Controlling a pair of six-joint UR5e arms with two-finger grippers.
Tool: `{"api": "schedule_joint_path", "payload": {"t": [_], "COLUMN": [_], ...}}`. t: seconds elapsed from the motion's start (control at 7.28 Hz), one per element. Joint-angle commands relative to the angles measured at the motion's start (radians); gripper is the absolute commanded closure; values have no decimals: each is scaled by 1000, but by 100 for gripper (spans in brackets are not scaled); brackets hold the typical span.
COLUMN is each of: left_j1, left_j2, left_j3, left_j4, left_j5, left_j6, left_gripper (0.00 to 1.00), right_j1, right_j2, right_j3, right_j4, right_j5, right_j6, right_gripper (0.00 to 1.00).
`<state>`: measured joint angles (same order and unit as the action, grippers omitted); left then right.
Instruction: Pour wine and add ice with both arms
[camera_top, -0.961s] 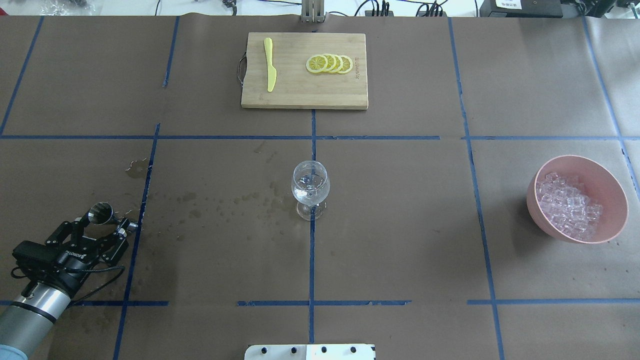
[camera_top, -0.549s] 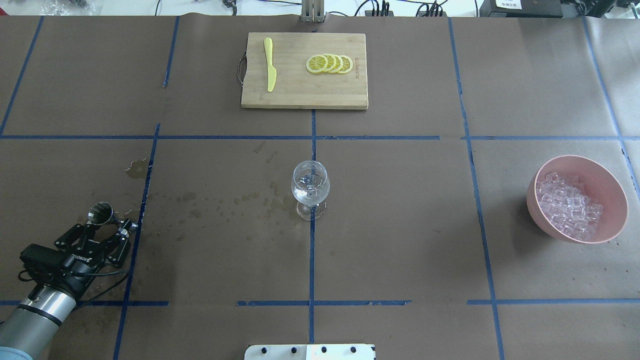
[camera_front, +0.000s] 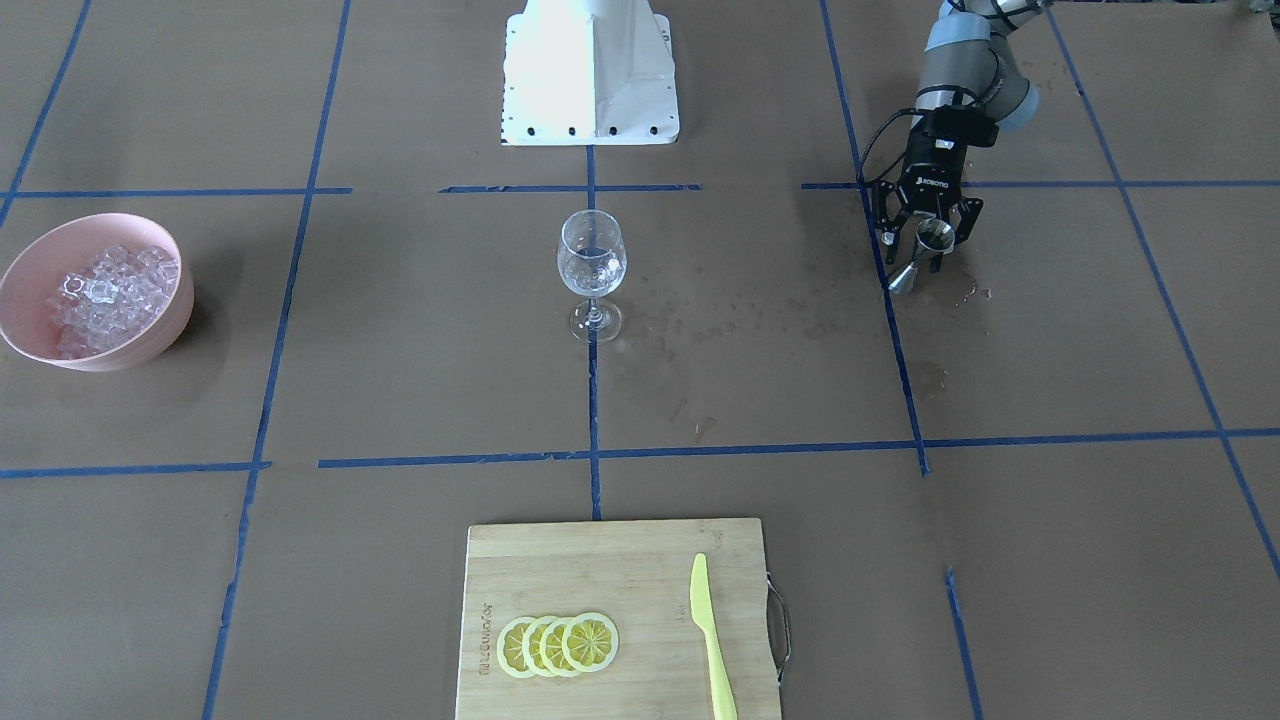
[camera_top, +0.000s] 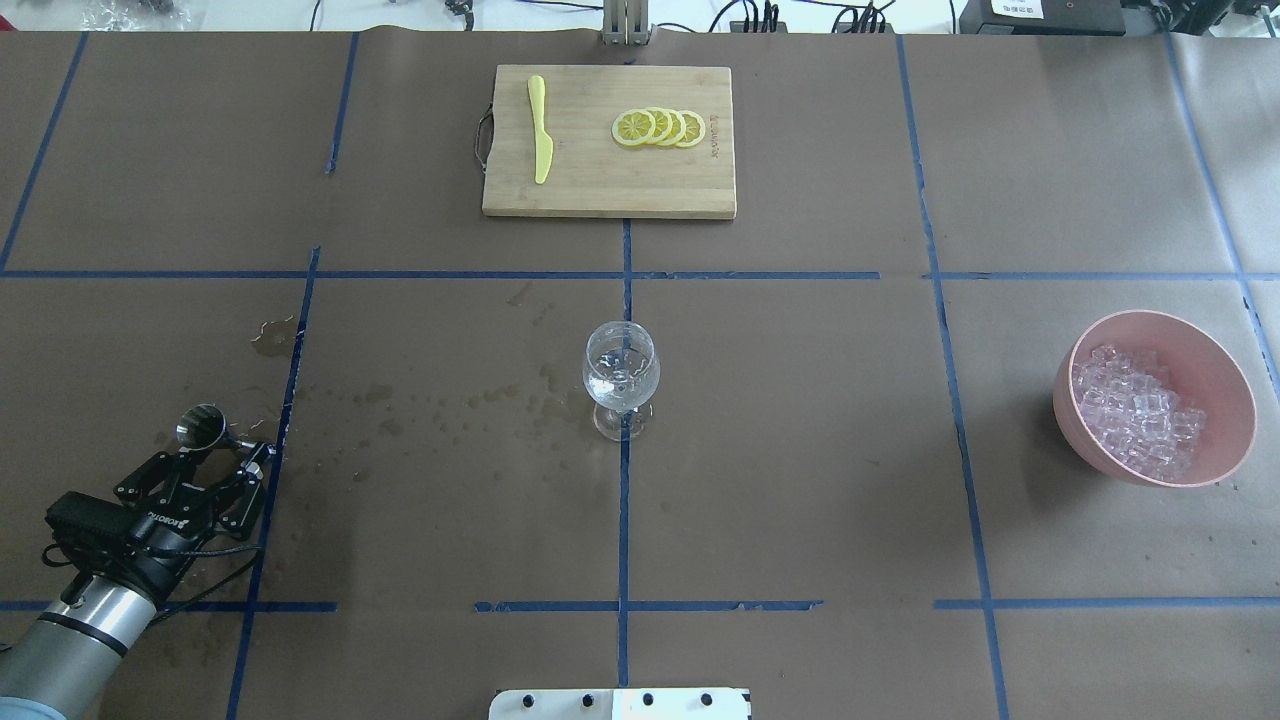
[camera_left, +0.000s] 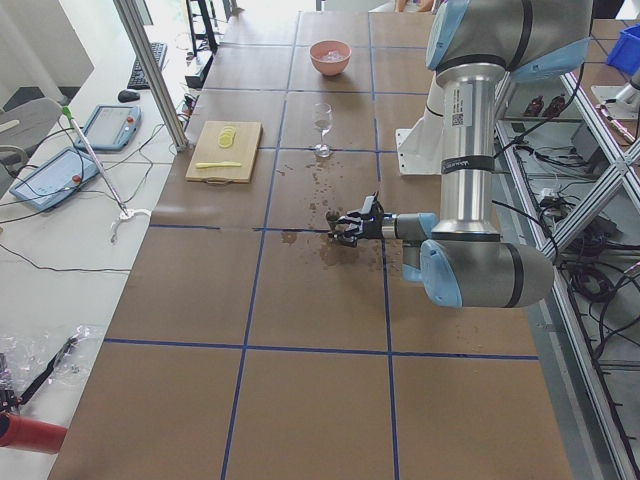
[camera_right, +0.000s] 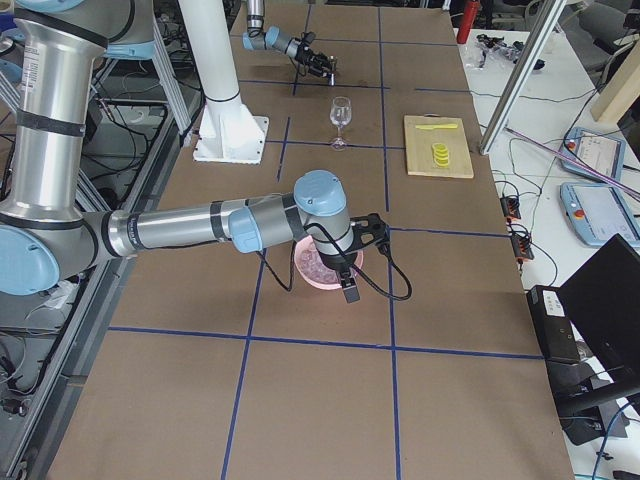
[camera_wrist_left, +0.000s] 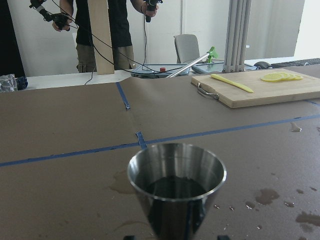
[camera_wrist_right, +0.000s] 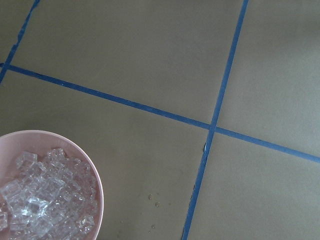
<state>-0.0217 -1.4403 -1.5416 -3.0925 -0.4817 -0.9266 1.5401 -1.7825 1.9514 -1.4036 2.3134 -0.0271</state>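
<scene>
Across the table, front view: left gripper (camera_front: 925, 258) splayed around jigger (camera_front: 936, 236), not pinching it; glass (camera_front: 592, 268) well apart.
Overhead: ice (camera_top: 1135, 410) heaped in bowl (camera_top: 1212, 358), far right.
Left wrist: jigger upright; close evenly on it, or a finger may tip it.
Right end: right gripper (camera_right: 346, 282) beside bowl, jaws unreadable; drop centrally, pinch 1 cube.

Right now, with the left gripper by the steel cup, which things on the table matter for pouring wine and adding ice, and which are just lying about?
In the job: steel cup, wine glass, ice, pink bowl, left gripper.
Lying about: cutting board, lemon slices, yellow knife.
</scene>
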Motion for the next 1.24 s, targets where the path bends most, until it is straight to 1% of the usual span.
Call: {"api": "schedule_joint_path", "payload": {"t": [0.0,0.55,0.69,0.82,0.96,1.1], "left_j1": [0,-1,-1,-3,-3,-4], "left_j2": [0,0,0,1,1,1], "left_j3": [0,-8,-11,-14,-12,-14], "left_j4": [-2,-3,-3,-9,-41,-47], "left_j5": [0,2,2,2,0,0], "left_j6": [0,0,2,2,14,14], "left_gripper": [63,72,76,85,91,93], "right_j1": [0,0,0,0,0,0], "right_j2": [0,2,3,3,6,8], "right_j3": [0,1,1,1,0,0], "right_j4": [0,0,0,0,0,0], "right_j5": [0,0,0,0,-2,-2], "right_j6": [-1,-1,1,-1,-1,1], "right_gripper": [0,0,0,0,0,0]}}
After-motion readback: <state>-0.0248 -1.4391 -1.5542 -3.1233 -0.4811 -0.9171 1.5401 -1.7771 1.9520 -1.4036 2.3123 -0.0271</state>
